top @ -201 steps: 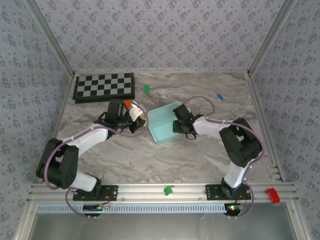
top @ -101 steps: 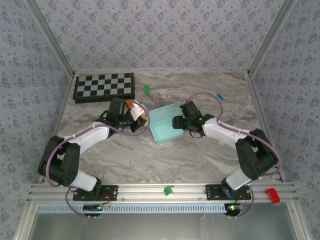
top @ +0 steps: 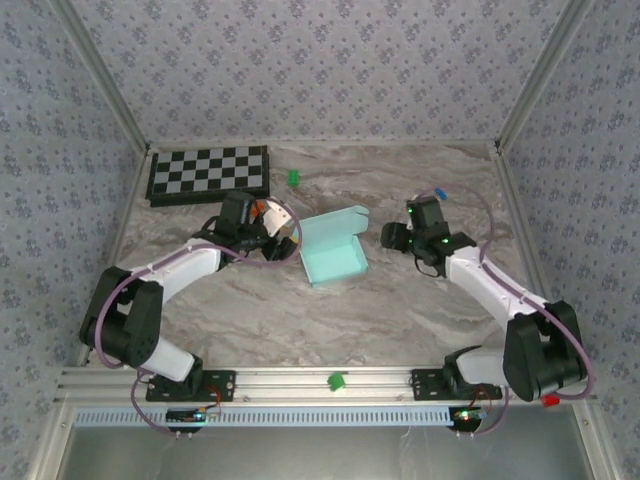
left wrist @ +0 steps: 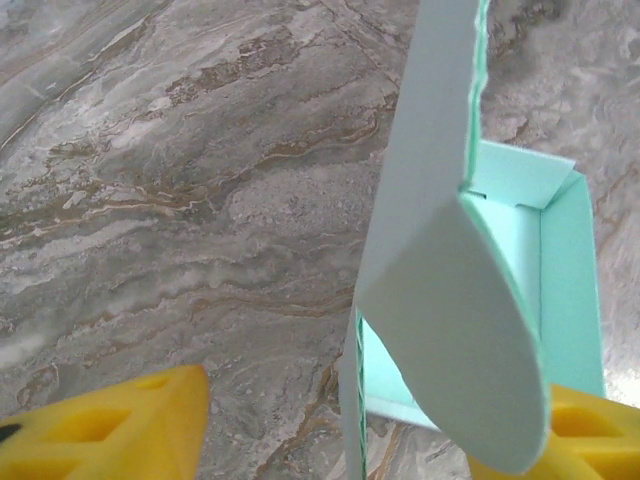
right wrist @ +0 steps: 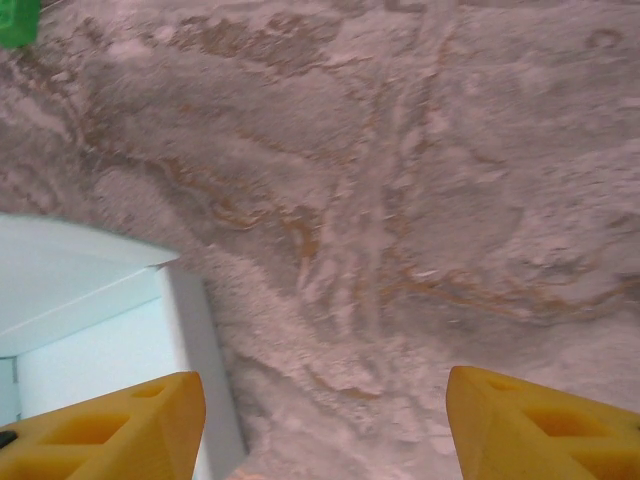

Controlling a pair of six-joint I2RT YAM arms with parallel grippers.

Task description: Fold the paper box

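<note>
Left jaws gape astride a raised flap of the one paper box (top: 333, 252); right jaws gape empty nearby.

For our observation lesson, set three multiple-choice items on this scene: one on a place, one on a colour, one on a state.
1. Where is the black-and-white checkerboard? A far-left corner; B near-right corner; C under the box.
2. Finger colour of the right tool? A black; B yellow; C red.
3. The right tool is: A shut on card; B shut on a block; C open, empty.
Key: A, it lies by the far left wall; B, yellow fingers in the wrist view; C, bare marble table between its fingers.
</note>
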